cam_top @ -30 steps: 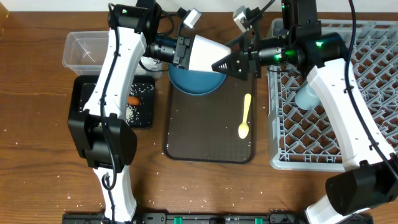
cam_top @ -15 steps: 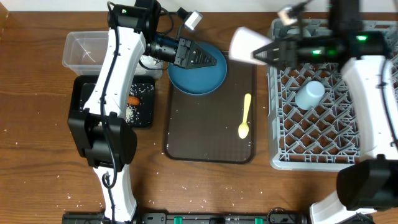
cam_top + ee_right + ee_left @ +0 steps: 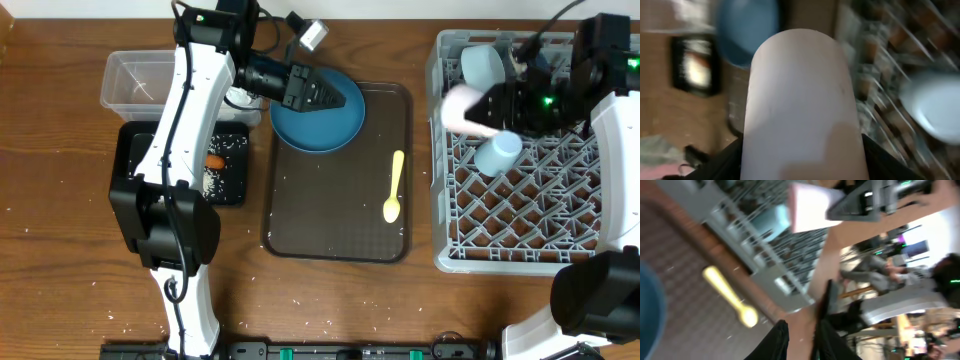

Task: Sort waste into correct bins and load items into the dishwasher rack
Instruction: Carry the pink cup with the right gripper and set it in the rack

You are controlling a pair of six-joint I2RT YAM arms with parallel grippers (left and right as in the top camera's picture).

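The pink cup (image 3: 462, 105) hangs blurred above the dishwasher rack (image 3: 500, 262), over the rack's 10 o'clock corner. The right gripper (image 3: 482, 103) is clamped on it. From the right wrist the cup's pale side fills the view, with a dark finger at either lower edge.

Just at the cup's 5 o'clock a light blue cup (image 3: 497, 153) lies among the rack's pegs, and at its 1 o'clock a pale bowl (image 3: 483, 65) sits by the rack's far wall.

The rack stands at 3 o'clock on the surface (image 3: 60, 250). At the centre is a dark-brown serving tray (image 3: 330, 210). A pale yellow spoon (image 3: 395, 188) lies toward its 3 o'clock edge and the dark blue plate (image 3: 315, 130) sits at its 11 o'clock corner.

The left gripper (image 3: 345, 98) hovers over that plate with its fingers a little apart and nothing between them.

At 9 o'clock, the black tray (image 3: 243, 165) holds an orange carrot (image 3: 214, 160) and white rice. The clear tub (image 3: 130, 85) sits at its 12 o'clock.
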